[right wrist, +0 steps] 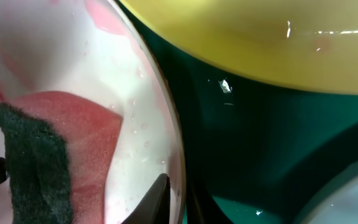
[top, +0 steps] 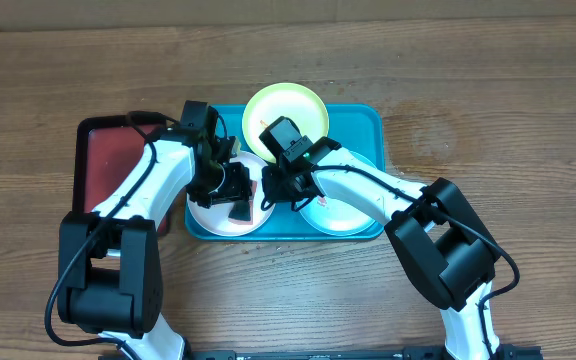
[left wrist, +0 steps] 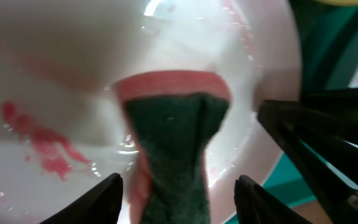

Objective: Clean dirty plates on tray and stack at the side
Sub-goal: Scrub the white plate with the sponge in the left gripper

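Observation:
The teal tray (top: 363, 120) holds three plates. The yellow-green plate (top: 286, 105) is at the back, the pale mint plate (top: 338, 215) at the front right, and the white plate (top: 208, 215) at the front left. My left gripper (top: 233, 195) is over the white plate (left wrist: 73, 62), part open around a red sponge with a dark green pad (left wrist: 173, 143) that presses on it. A red smear (left wrist: 42, 140) lies left of the sponge. My right gripper (right wrist: 182, 199) pinches the white plate's right rim (right wrist: 135, 93), one finger inside and one outside.
A smaller red tray with a black rim (top: 108, 165) lies left of the teal tray, under the left arm. Bare wooden table surrounds both trays. The yellow-green plate (right wrist: 260, 43) sits close behind the right gripper.

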`<state>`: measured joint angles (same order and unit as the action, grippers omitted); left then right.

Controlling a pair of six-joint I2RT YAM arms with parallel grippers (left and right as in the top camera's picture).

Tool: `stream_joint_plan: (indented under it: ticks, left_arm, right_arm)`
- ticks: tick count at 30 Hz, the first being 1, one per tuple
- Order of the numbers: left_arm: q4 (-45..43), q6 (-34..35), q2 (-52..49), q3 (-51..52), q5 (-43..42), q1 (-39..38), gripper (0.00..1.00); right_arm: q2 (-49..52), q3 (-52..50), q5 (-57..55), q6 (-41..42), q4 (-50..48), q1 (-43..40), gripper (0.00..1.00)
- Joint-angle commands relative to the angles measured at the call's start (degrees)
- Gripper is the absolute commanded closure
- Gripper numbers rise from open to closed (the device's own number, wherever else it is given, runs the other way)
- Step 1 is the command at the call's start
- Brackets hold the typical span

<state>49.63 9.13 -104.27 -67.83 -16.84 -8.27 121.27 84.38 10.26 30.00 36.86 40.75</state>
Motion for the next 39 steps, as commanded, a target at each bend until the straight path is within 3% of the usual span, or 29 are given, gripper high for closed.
stream_joint_plan:
  ticks: [1,29,33,38,39]
  left_arm:
    - [-0.66,1.81,-0.42,0.28,2.45,-0.11,0.42]
    - [-5.18,1.2,-0.44,4.61,-0.59,-0.66,0.44]
    - [-5.6,1.18,-0.44,4.68,-0.55,-0.68,0.51]
    - [-6.45,1.18,-0.44,4.68,1.22,-0.68,0.7]
    - [-6.43,1.22,-0.44,4.68,2.43,-0.68,0.8]
  right_arm:
    - [0.39,1.14,0.07,0.26,-0.2,0.11,0.88]
    - [0.39,1.14,0.04,0.24,-0.17,0.11,0.87]
    - [0.39,1.14,0.02,0.24,-0.2,0.11,0.87]
    - [0.39,1.14,0.02,0.22,-0.17,0.11,0.87]
    - [0.39,1.14,0.02,0.22,-0.17,0.11,0.87]
